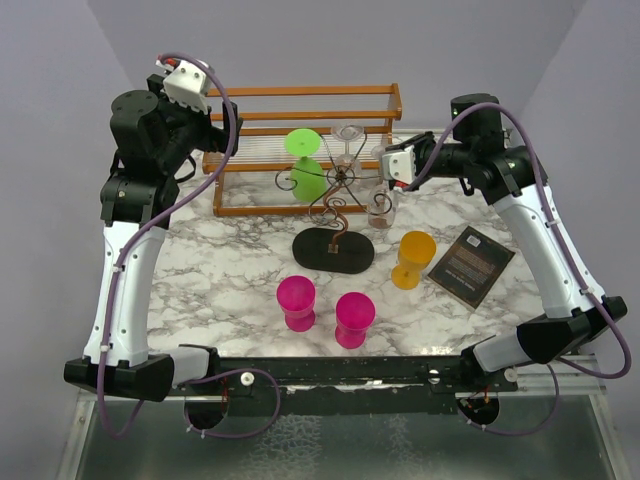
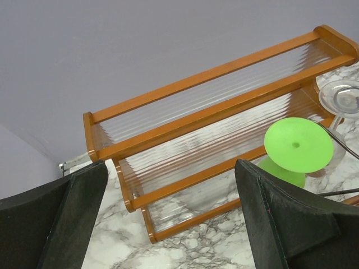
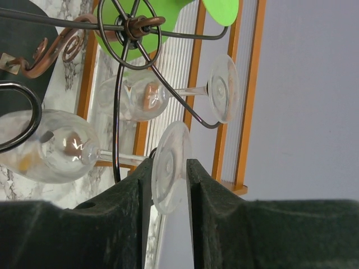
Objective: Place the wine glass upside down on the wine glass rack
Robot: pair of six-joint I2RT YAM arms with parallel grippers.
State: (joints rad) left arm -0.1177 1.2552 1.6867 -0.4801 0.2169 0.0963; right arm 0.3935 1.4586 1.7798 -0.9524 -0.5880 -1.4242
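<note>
Hovering my right claw (image 3: 170,163) up at the small dark brown wire wine glass rack with the curly scroll arms and flat black oval base (image 1: 333,250). The clear stemmed wine glass (image 3: 67,148) is upside down on it: bowl hanging low, stem looking like it sits in one of the wire arms, round foot on top. That foot is right between my two fingers, which are only narrowly parted around it. Honestly can't tell whether the pads are pinching the disc or standing just off it, the gap is that slim. Gripping by the foot makes sense to me, since it's the one part that ends up above the wire. I'd guess the placing is nearly done and what's left is backing away without bumping the foot. A second clear glass (image 3: 168,95) and a bright green plastic goblet (image 1: 305,165) hang from neighbouring arms, so not much elbow room. My left claw (image 2: 171,168) is spread as wide as it goes, holding nothing. It's parked by the orange-brown wooden slatted shelf (image 2: 185,117) at the back of the white marble surface (image 1: 220,270), I reckon just to be out of the way.
</note>
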